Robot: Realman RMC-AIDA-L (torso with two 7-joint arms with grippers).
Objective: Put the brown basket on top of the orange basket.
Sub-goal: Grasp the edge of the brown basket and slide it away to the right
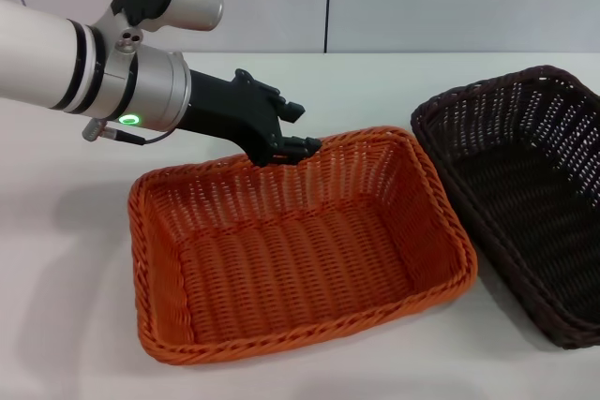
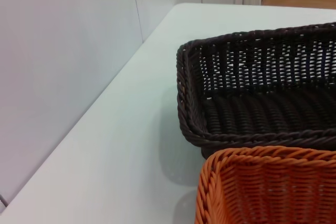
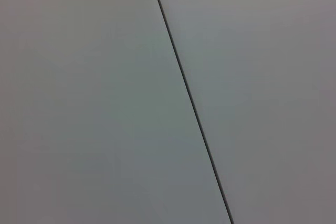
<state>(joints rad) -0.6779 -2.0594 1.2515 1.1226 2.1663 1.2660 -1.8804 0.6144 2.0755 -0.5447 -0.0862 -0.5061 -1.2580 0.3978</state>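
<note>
Left pincer (image 1: 298, 145) hangs over the far rim of the orange basket (image 1: 300, 250); its fingers are apart. Brown basket (image 1: 530, 194) sits on the bench (image 1: 66, 325) just right of the orange one, rims nearly touching, tilted. Next we draw the left pincer back to the left, leaving both baskets in place. Right pincer not in view.

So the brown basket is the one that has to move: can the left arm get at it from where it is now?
Probably yes. The left gripper sits at the orange basket's far rim, and the table between it and the brown basket is bare.
</note>
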